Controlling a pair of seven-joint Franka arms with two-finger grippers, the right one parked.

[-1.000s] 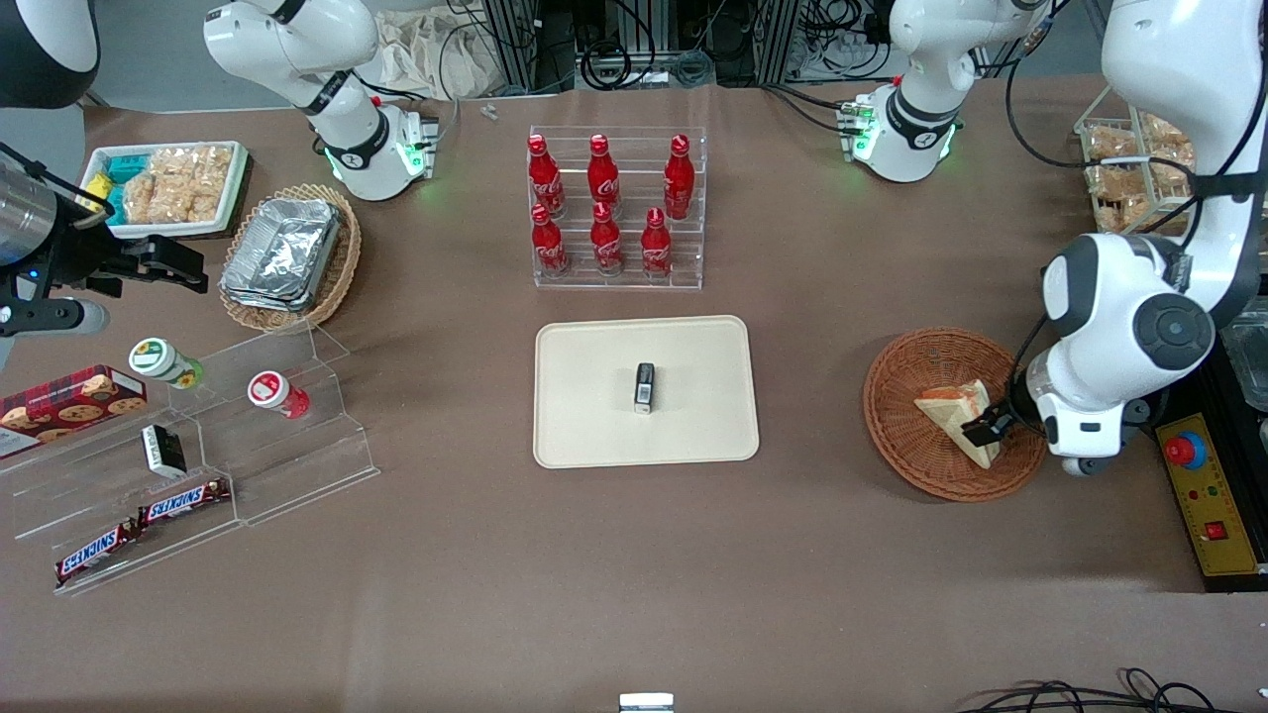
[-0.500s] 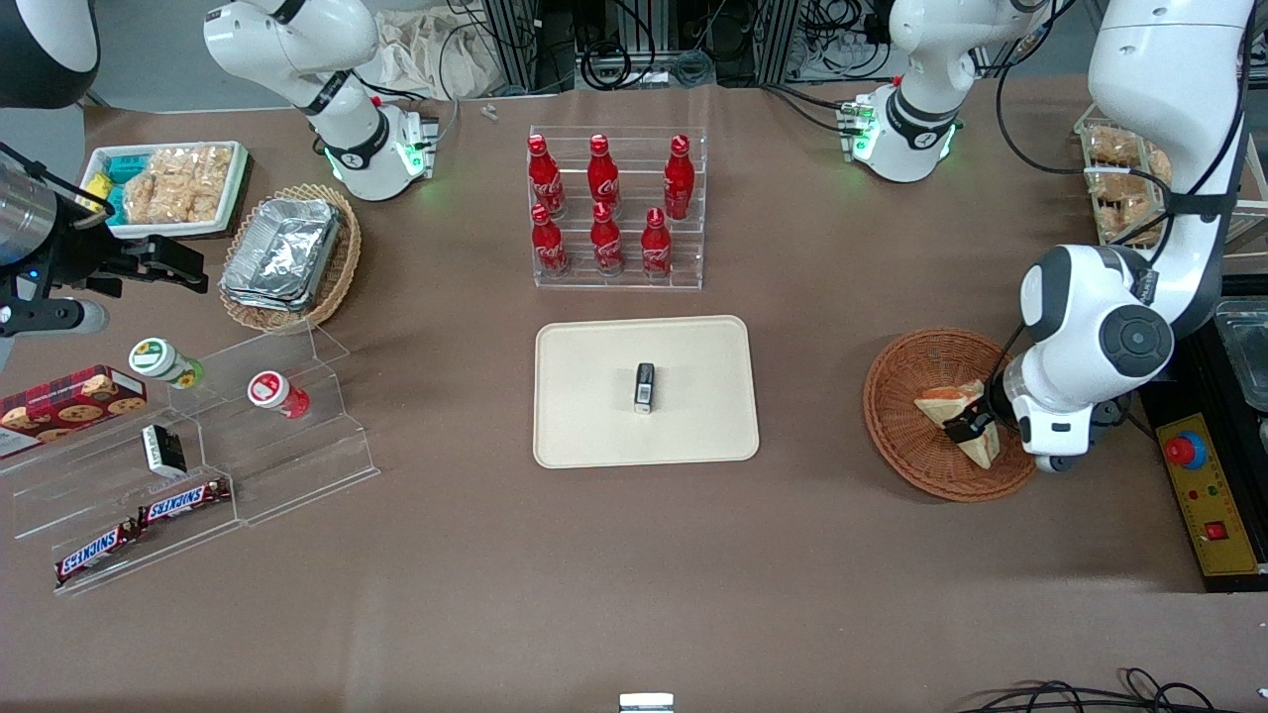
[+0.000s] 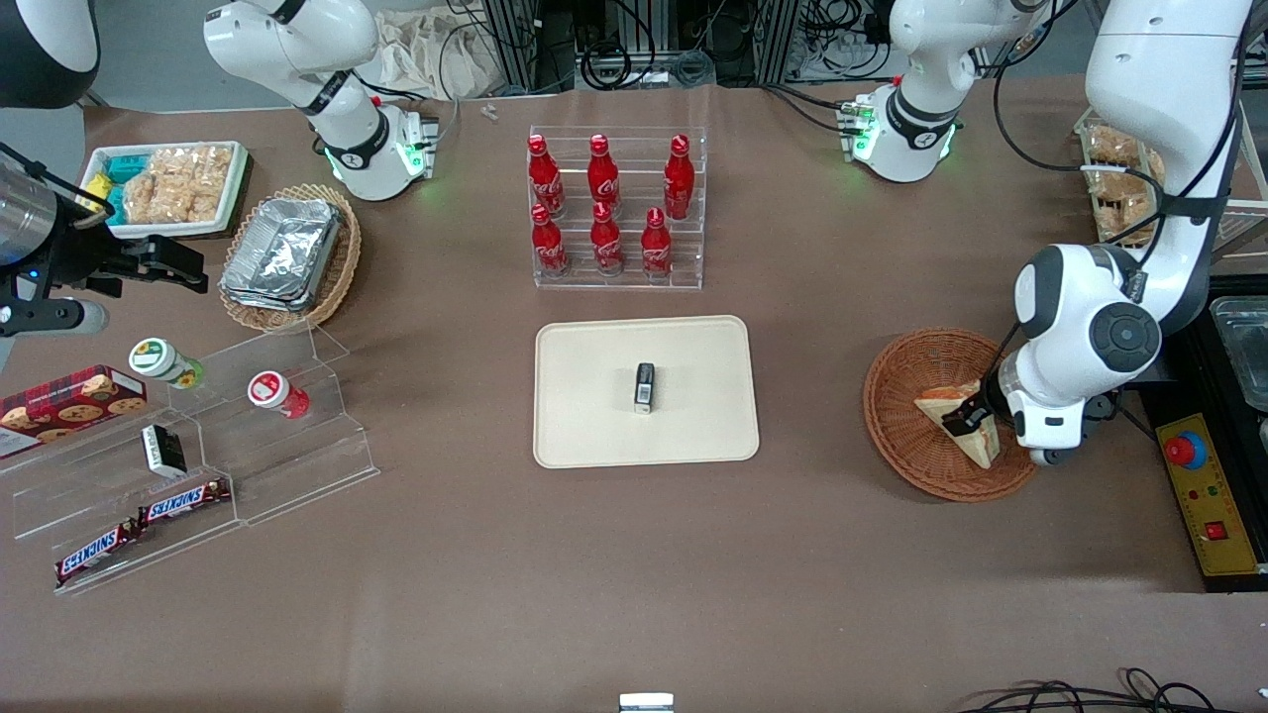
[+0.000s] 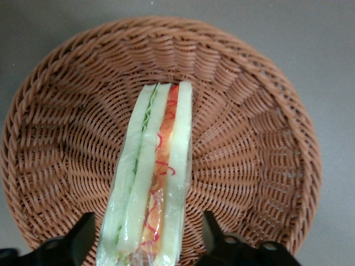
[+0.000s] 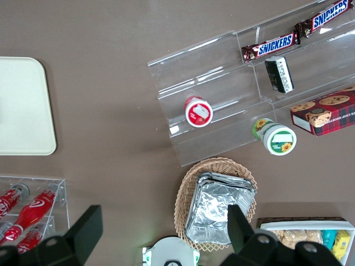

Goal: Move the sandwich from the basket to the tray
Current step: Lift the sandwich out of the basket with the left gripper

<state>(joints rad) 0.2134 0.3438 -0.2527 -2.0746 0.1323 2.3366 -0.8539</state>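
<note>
1. A small black box is stood right in the middle of the tray, and a rack of red bottles is parked just past the tray, farther from the front camera.
2. The sandwich is sat on edge in the basket, toward the working arm's end of the table.
3. The gripper is coming down above the basket, its jaws spread wide either side of the sandwich; contact can't be made out.
</note>
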